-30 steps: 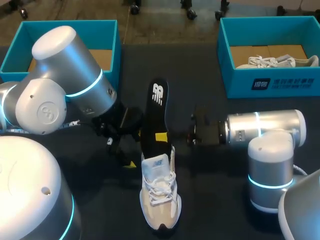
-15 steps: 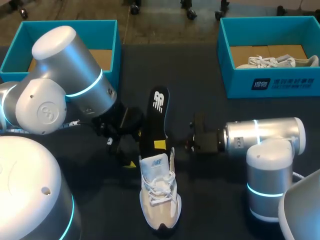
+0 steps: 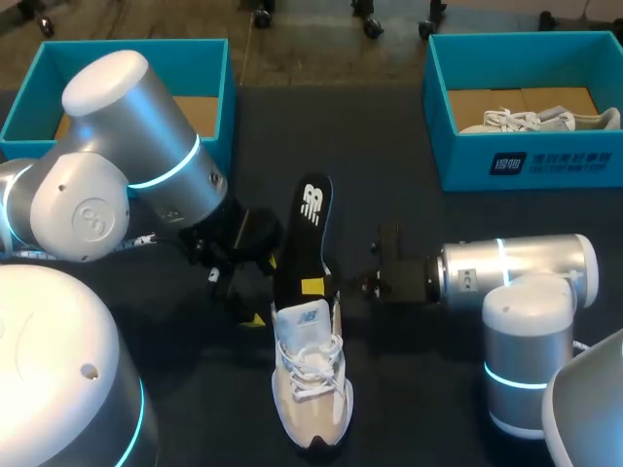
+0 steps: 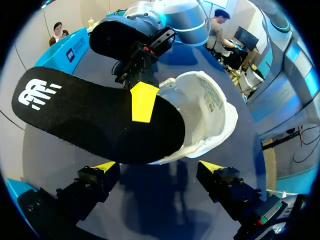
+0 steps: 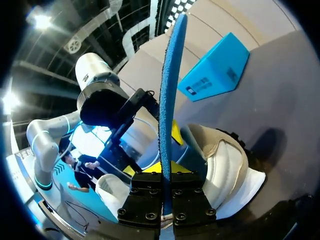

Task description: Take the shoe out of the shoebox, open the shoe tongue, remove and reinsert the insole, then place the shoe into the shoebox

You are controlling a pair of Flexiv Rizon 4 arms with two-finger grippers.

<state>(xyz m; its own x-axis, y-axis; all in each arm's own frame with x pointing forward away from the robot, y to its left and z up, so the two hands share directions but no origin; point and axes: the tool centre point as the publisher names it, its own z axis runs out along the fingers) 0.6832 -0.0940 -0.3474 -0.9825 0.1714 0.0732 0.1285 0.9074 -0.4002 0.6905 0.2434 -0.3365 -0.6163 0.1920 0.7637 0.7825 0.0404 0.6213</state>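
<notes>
Far left corner of the tabletop (image 3: pixel 389 146): the left shoebox (image 3: pixel 209 60), open w/ nothing seen in it. It waits there for the shoe at the end.

Next, the left gripper (image 4: pixel 157 169). It sits low, just beside the shoe's heel end. Its jaws are spread wide and hold nothing. The shoe and insole lie ahead of it, not touched. I think it waits close by to steady the shoe.

Middle: the black insole (image 3: pixel 304 238). It's tilted, printed face up, toe end down in the shoe's mouth, heel end pointing to the far edge. It's held like that so it can slide in.

The shoe (image 3: pixel 311 375) lies near the near edge, about mid-table, toe toward the near edge, tongue pulled up.

Right of that, the right gripper (image 5: pixel 166 165) comes in from the side. Its jaws pinch the insole, one finger on each face.

Far right corner: the right shoebox (image 3: pixel 526 161) w/ a second shoe (image 3: pixel 540 119) inside.

Vs. 1 s ago: the insole's heel end is nearer the shoe, and the right gripper moved w/ it toward the near edge. Looks like it's going back in. Left arm and shoe are in the same spot.
</notes>
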